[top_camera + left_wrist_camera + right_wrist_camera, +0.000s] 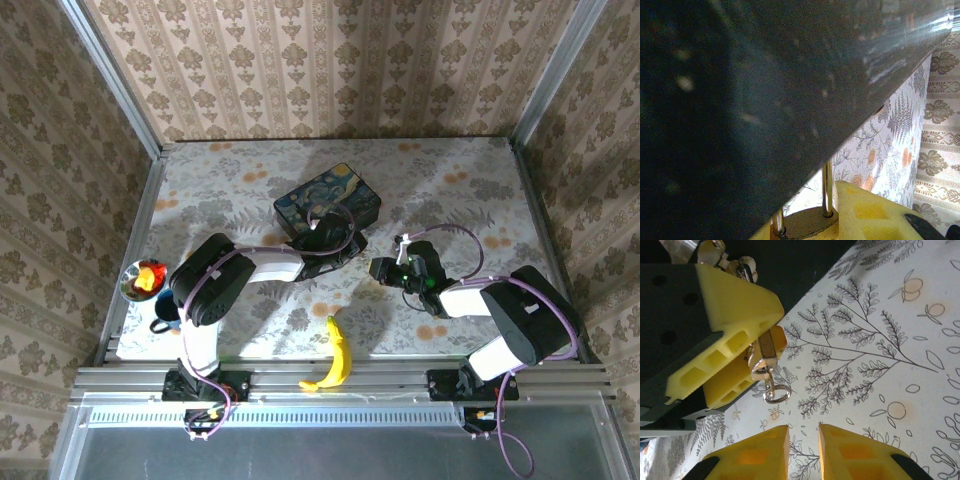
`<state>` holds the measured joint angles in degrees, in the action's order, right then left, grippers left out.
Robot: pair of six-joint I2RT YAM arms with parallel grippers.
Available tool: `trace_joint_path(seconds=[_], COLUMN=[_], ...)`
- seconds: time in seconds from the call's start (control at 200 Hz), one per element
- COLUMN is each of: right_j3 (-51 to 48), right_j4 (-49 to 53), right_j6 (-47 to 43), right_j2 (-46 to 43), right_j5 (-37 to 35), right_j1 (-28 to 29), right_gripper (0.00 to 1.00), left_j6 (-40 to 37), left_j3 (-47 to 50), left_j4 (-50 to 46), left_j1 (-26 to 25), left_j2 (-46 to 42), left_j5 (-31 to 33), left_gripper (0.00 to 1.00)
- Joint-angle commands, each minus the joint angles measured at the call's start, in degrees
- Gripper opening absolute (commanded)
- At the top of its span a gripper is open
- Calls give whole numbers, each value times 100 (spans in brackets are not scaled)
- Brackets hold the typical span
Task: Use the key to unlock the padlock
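**Left pincer [771, 337] clamps the lone padlock [766, 351]**

Count: two pincers, one padlock, one key. In the right wrist view the left pincer's yellow fingers [730, 305] reach in from the upper left and are closed on the brass padlock, just left of centre. One small silvery key [762, 372] hangs at the padlock's lower end, with one wire ring [776, 393] below it (whether it sits fully in the keyhole I cannot tell). At the bottom edge the right pincer [803, 445] has its two fingers a narrow gap apart, with nothing between them. From above, one painted box [330, 200] with a swirling night sky on its lid sits at centre, just beside the left pincer. One banana [337, 355] lies at lower centre of the table [450, 180]. In the left wrist view, two silver shackle legs [826, 190] rise at the bottom edge.
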<state>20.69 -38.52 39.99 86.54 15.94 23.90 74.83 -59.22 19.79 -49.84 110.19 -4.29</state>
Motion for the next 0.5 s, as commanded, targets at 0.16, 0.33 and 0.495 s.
trace_joint_path(seconds=[0.16,0.33,0.495], right_j3=[124,188,311], right_j4=[-327,-638,-823], right_j6=[-149,-89,-52], right_j2=[19,239,432], right_j5=[168,336,419], right_j1=[-87,-112,-114], right_gripper=[21,22,23], left_j6=[252,252,276], left_j3=[95,96,96], left_j4=[-134,-131,-107], left_j1=[-135,-133,-131], left_j2=[37,37,55], left_j5=[-674,-691,-730], left_gripper=[0,0,0])
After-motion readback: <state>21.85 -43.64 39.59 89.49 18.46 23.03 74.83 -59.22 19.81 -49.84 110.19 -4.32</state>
